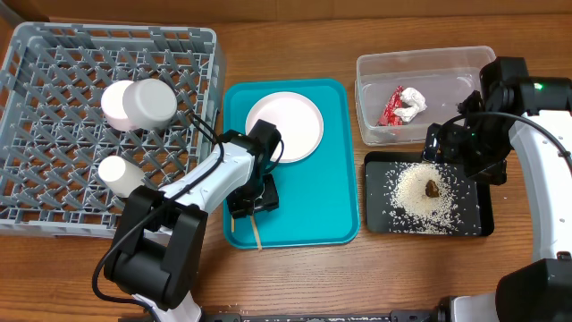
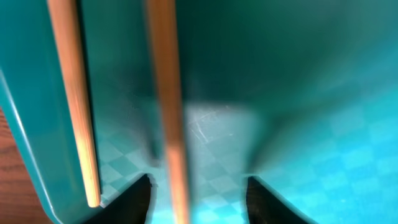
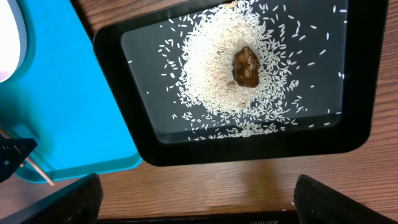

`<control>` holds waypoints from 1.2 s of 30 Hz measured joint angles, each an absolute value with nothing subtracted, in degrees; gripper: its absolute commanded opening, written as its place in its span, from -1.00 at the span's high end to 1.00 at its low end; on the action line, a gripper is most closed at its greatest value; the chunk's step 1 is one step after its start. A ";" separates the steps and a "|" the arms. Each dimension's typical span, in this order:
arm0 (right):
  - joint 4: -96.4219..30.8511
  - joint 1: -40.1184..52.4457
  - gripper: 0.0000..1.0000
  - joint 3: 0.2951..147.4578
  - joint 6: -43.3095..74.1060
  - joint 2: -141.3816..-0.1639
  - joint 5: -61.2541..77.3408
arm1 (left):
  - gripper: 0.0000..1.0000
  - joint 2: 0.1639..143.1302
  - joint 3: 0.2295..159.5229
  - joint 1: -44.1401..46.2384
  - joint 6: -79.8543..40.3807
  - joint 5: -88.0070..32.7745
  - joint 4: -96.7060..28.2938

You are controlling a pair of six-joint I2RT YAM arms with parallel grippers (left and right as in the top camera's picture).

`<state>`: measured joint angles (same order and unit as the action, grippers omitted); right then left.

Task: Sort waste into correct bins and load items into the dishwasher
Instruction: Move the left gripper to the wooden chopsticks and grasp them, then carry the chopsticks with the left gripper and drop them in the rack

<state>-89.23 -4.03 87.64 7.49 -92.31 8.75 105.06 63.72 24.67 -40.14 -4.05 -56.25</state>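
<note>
Teal tray (image 1: 332,201): left gripper (image 2: 198,202) spread around one chopstick (image 2: 166,112)

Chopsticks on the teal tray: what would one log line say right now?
left gripper open, straddling one chopstick | right gripper open near black tray | plate on teal tray

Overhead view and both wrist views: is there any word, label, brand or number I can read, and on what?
No text can be read in any view.
On the red wrapper in the clear tub, any print is too small to read.
On the black tray, the teal tray and the grey rack, no markings show.
</note>
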 measured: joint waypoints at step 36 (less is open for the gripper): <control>-89.60 -4.03 -1.00 87.64 7.46 -92.31 8.78 | 0.92 86.41 71.20 5.15 -5.17 -0.67 -59.00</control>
